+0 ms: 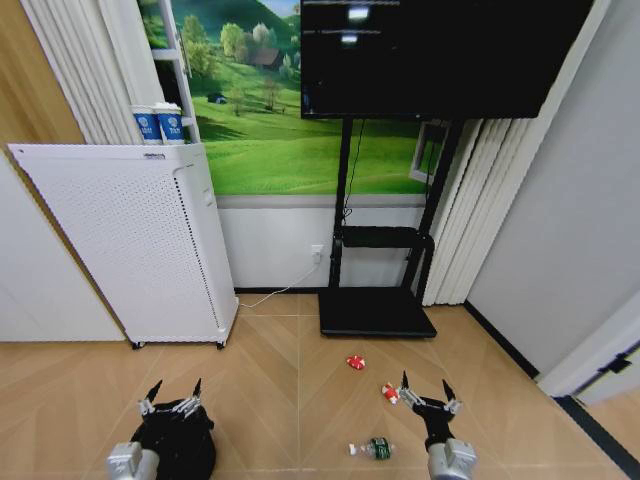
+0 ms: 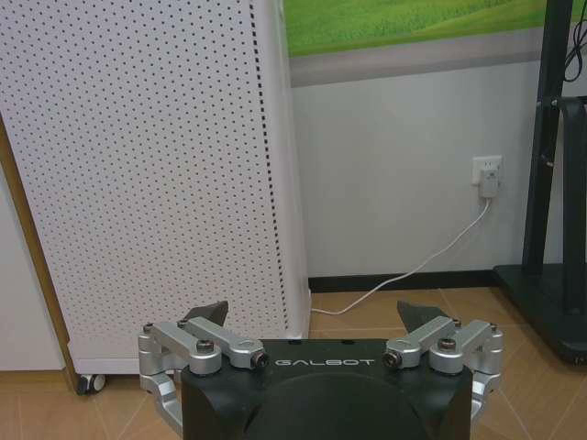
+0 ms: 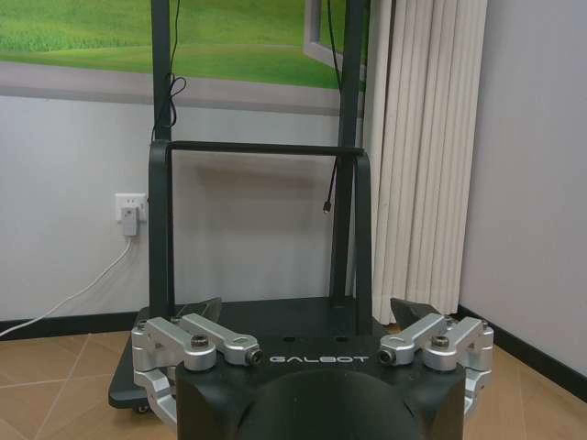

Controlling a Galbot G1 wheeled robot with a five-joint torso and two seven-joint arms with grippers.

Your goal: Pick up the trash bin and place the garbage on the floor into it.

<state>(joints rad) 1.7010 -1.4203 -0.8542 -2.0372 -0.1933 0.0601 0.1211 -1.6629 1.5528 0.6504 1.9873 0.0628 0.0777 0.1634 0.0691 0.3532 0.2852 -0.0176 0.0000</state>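
Note:
The trash bin (image 1: 178, 447), a black mesh basket, stands on the floor (image 1: 290, 400) at the lower left of the head view. My left gripper (image 1: 176, 388) hangs open over its far rim, holding nothing; in the left wrist view the left gripper (image 2: 314, 316) has its fingers spread. The garbage lies to the right: a red scrap (image 1: 356, 362), a red-and-white scrap (image 1: 390, 393) and a small clear bottle (image 1: 372, 449). My right gripper (image 1: 425, 385) is open just right of the second scrap, and the right gripper (image 3: 307, 310) is empty.
A white perforated appliance (image 1: 130, 240) on casters stands at the left wall, with two cups (image 1: 158, 124) on top. A black TV stand (image 1: 378, 312) sits ahead, and a white cord (image 2: 413, 270) runs from a wall outlet. Pleated curtains (image 3: 422, 156) hang at the right.

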